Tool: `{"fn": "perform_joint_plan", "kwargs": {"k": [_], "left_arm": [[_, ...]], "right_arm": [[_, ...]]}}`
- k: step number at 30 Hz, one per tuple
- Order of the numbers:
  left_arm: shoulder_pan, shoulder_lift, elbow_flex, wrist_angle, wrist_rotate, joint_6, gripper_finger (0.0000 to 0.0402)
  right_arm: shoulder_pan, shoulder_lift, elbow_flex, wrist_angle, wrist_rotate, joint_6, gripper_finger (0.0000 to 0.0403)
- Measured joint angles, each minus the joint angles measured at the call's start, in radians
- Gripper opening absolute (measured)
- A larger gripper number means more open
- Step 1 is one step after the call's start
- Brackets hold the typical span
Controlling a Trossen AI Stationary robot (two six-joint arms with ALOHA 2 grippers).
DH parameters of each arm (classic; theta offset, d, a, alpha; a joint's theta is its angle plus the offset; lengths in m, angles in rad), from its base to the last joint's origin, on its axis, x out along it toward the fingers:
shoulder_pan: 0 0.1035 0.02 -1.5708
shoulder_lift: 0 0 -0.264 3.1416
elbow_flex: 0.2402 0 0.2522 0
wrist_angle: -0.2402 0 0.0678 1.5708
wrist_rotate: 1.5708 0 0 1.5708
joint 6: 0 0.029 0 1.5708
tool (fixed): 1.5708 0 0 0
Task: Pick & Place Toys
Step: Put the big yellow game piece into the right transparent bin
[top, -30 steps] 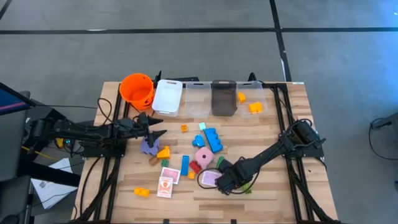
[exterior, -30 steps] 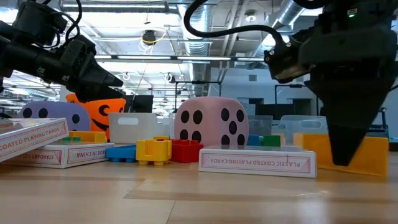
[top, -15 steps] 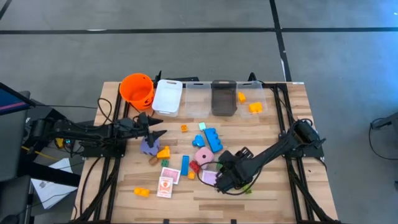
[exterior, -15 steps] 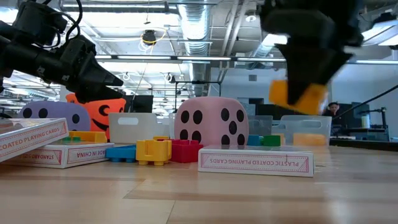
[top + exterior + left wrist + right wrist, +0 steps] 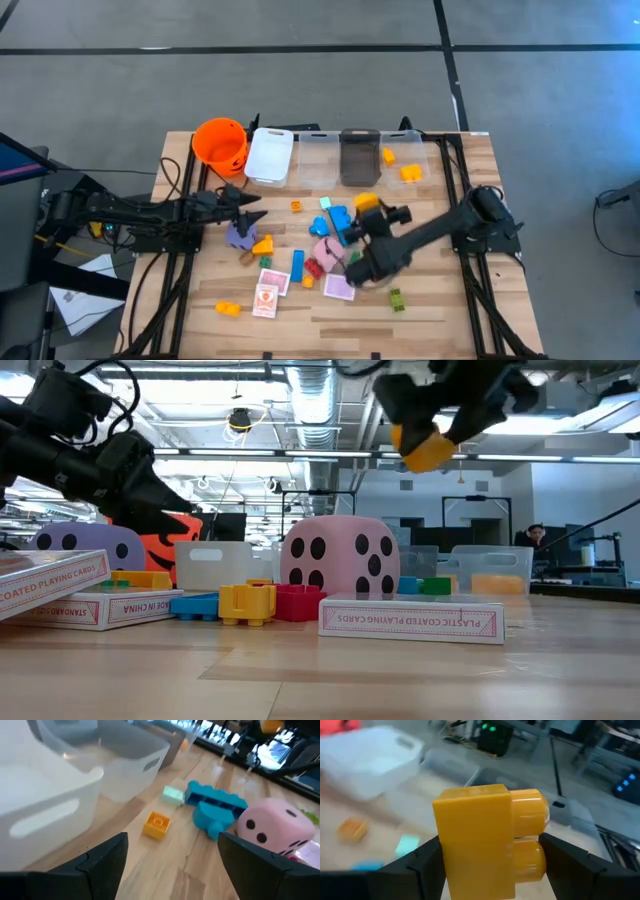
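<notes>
My right gripper [image 5: 367,204] is shut on a yellow brick [image 5: 490,840], high above the table near the blue bricks [image 5: 342,222] and the pink dotted die [image 5: 326,250]. In the low view the brick [image 5: 430,448] hangs well above the die [image 5: 340,565]. My left gripper [image 5: 255,205] is open and empty, just above the purple die [image 5: 240,234]. Its wrist view shows a small orange brick [image 5: 157,825], a mint brick [image 5: 172,796] and the blue bricks [image 5: 215,807] lying on the table. My right gripper pinches the yellow brick between its two fingers, one on each of two opposite sides [image 5: 442,855]. The brick is lifted clear of the table, with its studs [image 5: 530,835] pointing sideways.
Along the far edge stand an orange bucket [image 5: 220,143], a white bin [image 5: 269,155], a clear bin [image 5: 318,158], a grey bin [image 5: 360,157] and a clear bin holding yellow bricks [image 5: 405,160]. Card packs [image 5: 268,290], a pink card [image 5: 338,287] and a green brick [image 5: 396,298] lie near the front.
My right gripper, shut on the yellow brick, has risen from the table beside the pink card and gone toward the far edge. The brick is lifted clear and now hangs high over the blue bricks. The card has stayed where it was.
</notes>
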Motion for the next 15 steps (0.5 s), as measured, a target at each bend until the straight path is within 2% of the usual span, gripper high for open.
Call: {"fn": "perform_joint_plan", "kwargs": {"k": [8, 15], "left_arm": [[0.0, 0.0, 0.0, -0.051, -0.003, -0.053, 0.0301], [0.0, 0.0, 0.0, 0.002, -0.003, 0.019, 0.0301]], "right_arm": [[-0.231, 0.002, -0.109, -0.001, 0.0, -0.022, 0.027], [-0.403, -0.055, -0.191, 0.032, 0.012, -0.088, 0.027]]}}
